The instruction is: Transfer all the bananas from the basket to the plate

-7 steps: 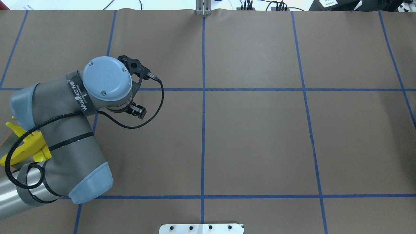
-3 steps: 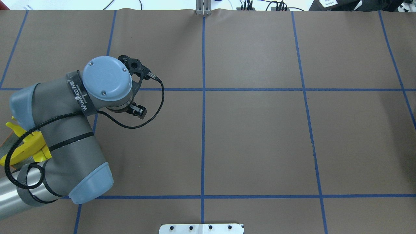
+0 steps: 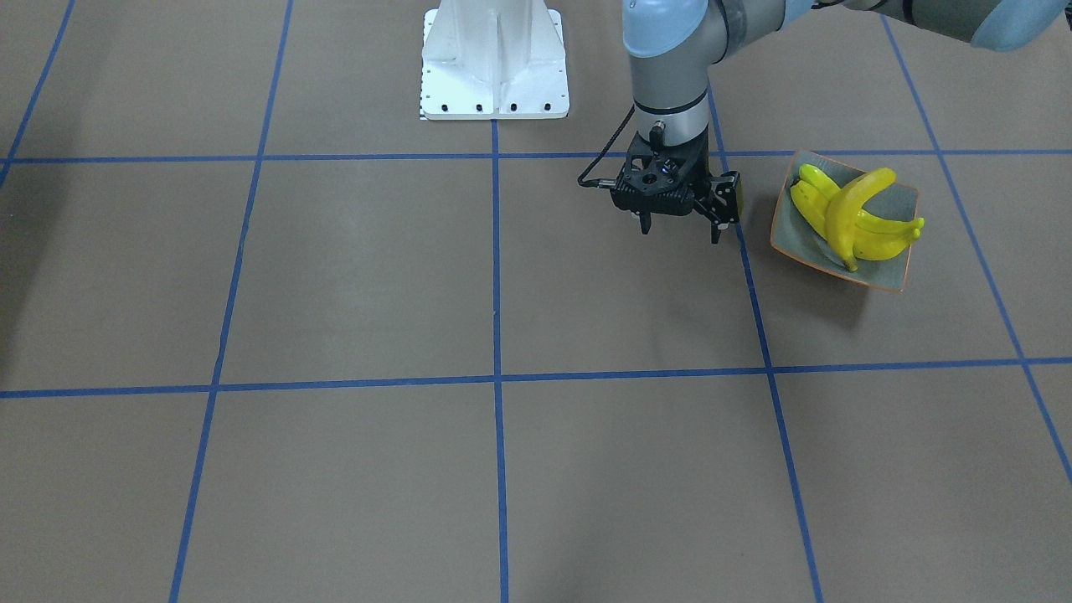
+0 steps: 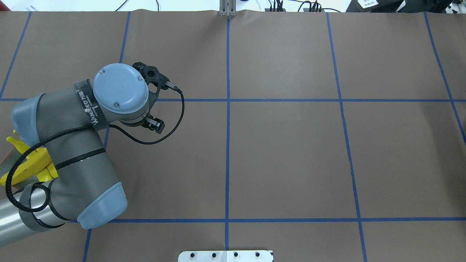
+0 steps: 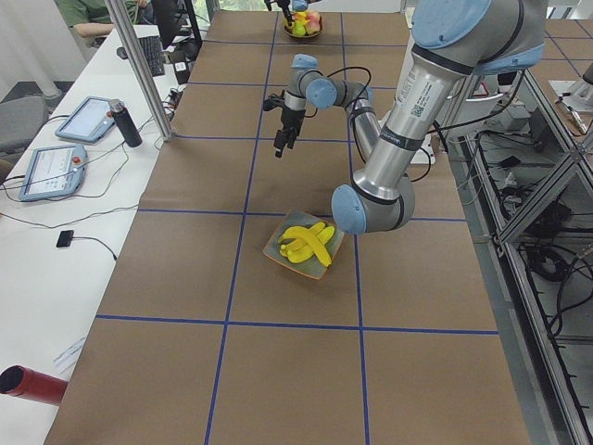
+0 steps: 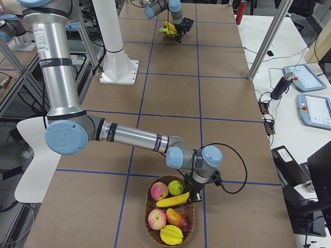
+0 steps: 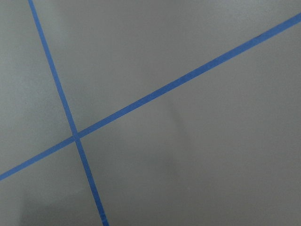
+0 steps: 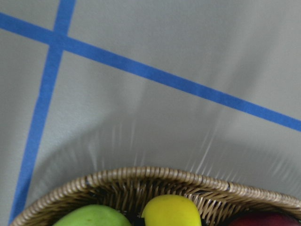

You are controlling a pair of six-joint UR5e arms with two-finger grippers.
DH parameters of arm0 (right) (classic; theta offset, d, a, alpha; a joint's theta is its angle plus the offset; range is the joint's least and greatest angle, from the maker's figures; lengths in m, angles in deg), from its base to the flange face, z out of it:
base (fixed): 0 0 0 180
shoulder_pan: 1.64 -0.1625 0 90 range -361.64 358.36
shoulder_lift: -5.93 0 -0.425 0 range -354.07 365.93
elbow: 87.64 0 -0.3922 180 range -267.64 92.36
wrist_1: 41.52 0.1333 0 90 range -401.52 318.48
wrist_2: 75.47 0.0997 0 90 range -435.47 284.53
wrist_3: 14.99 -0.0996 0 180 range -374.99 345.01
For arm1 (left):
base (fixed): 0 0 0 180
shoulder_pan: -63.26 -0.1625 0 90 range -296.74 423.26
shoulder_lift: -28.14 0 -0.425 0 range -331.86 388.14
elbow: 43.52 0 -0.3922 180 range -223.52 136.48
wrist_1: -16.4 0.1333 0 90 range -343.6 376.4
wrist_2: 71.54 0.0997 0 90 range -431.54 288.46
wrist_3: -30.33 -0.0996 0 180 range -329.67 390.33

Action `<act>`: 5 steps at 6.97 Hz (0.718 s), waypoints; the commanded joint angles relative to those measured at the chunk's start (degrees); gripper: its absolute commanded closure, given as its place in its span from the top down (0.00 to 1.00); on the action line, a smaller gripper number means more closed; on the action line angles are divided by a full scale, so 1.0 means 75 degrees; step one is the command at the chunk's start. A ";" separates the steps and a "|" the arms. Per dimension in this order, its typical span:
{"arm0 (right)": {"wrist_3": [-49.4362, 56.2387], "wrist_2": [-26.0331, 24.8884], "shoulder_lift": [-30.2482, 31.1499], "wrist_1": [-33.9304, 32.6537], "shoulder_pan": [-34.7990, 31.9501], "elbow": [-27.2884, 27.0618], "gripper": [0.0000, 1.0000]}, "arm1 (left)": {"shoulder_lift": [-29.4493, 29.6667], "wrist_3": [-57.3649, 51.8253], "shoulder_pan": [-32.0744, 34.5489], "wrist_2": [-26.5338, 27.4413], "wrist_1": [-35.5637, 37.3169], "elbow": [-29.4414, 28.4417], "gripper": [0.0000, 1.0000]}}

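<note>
Nearest: basket (image 8: 155, 177) holds one banana (image 6: 173, 200) among other fruit. Right pincer (image 6: 196, 194) sits at its rim; can't tell its opening. Farther: left pincer (image 3: 680, 231) spread wide, empty, beside plate (image 3: 901, 201) piled with bananas (image 3: 854, 224). Probably light, stiff, slick; grab mid-curve.

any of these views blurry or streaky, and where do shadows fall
Right wrist view: soft, pale streaks above the basket rim, likely light through the weave. Left wrist view: slightly soft, just taped table. Front-facing view: sharp; the plate under the bananas throws a soft shadow toward the camera.
</note>
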 commanded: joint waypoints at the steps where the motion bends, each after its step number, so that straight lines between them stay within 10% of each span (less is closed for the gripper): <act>1: 0.0012 -0.0025 0.0071 -0.0045 -0.0457 -0.0226 0.00 | -0.0014 0.0000 0.0005 -0.0004 -0.0012 -0.0012 1.00; 5: 0.1302 0.0312 0.0024 -0.1813 -0.2050 -0.1864 0.00 | -0.0014 0.0000 -0.0018 -0.0004 -0.0023 -0.0012 1.00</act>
